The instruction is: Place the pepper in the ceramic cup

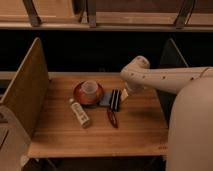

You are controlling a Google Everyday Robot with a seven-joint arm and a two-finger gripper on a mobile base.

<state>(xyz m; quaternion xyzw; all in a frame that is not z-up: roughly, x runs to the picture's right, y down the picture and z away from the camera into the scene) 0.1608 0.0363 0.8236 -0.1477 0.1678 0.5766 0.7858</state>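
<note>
The slim dark red pepper (112, 118) lies lengthwise near-to-far, just near-left of the pale gripper (124, 96), whose jaws stand spread and empty.

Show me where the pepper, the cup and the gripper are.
pepper (112, 118): camera view, middle of its body.
cup (90, 92): camera view, front wall.
gripper (124, 95): camera view, its tip, just right of the striped object (115, 100).

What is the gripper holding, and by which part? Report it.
Nothing is held. The gripper, open, is beside the black-striped object; the pepper lies free on the table.
</note>
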